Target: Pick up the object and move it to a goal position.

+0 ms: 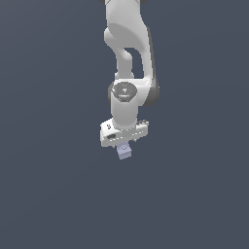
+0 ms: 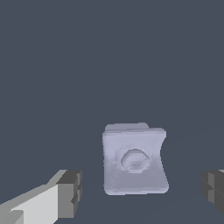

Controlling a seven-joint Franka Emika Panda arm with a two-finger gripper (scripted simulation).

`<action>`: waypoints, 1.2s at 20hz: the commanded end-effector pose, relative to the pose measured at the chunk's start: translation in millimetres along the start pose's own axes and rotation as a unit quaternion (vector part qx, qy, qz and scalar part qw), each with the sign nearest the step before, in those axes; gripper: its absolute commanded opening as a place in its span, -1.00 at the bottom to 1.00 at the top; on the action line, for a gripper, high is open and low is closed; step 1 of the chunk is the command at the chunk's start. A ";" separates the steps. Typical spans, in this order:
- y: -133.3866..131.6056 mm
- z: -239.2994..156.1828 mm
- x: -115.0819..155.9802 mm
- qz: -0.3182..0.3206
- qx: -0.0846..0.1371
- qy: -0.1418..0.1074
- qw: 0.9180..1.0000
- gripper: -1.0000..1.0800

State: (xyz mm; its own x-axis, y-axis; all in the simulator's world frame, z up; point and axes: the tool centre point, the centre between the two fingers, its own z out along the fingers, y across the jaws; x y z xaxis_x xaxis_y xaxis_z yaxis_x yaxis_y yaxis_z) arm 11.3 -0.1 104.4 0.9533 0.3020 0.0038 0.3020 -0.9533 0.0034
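Wrist view shows my tool (image 2: 139, 192) spread wide, one dark pad (image 2: 70, 193) each side of the cube (image 2: 134, 159), clear of both, presumably lined up for a squeeze. Pale lavender-grey and matte, it has soft edges and a faint hexagonal boss, sitting just under the tool.

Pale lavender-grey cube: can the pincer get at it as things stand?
Probably yes. In the wrist view the pale lavender-grey cube sits between the open fingers of the pincer, a gap on each side, nothing else near it.
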 end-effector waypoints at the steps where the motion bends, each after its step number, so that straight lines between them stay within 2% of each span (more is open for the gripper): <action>1: 1.8 7.5 -0.9 -0.011 0.001 -0.001 1.000 0.92; 10: 3.1 15.8 -2.2 -0.016 0.002 -0.002 1.000 0.92; 19: 2.5 56.3 -3.4 -0.018 0.002 -0.002 1.000 0.92; 24: 2.9 63.2 -2.3 -0.019 0.002 -0.002 1.000 0.92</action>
State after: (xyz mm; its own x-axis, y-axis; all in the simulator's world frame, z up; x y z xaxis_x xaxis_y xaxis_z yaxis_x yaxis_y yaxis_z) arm 9.3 -3.6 42.1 0.9415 0.3369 -0.0016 0.3369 -0.9415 -0.0006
